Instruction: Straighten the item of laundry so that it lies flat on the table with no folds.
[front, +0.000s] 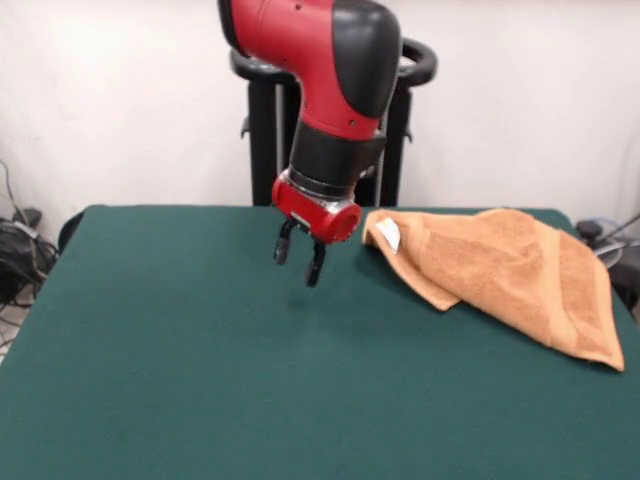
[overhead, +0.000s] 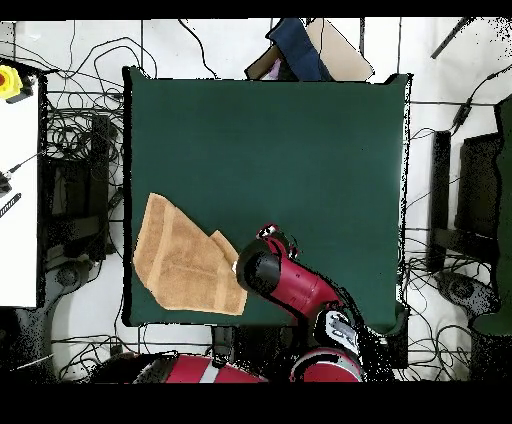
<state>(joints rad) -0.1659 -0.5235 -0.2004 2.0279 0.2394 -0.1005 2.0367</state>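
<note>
The item of laundry (front: 510, 270), an orange-tan terry towel, lies folded over itself at the right far side of the dark green table (front: 200, 380); a small white tag (front: 389, 234) shows at its left corner. In the overhead view the towel (overhead: 180, 262) sits at the table's (overhead: 300, 150) lower left, one side reaching the table's left edge. My gripper (front: 300, 258) hangs just above the felt, a little left of the towel's tagged corner, fingers open with nothing between them. Overhead, the arm partly covers the gripper (overhead: 268, 236).
Cables and boxes lie on the floor around the table (overhead: 70, 140). A white bench (overhead: 18, 200) stands past the table's left edge in the overhead view. The black pedestal (front: 265, 130) rises behind the arm.
</note>
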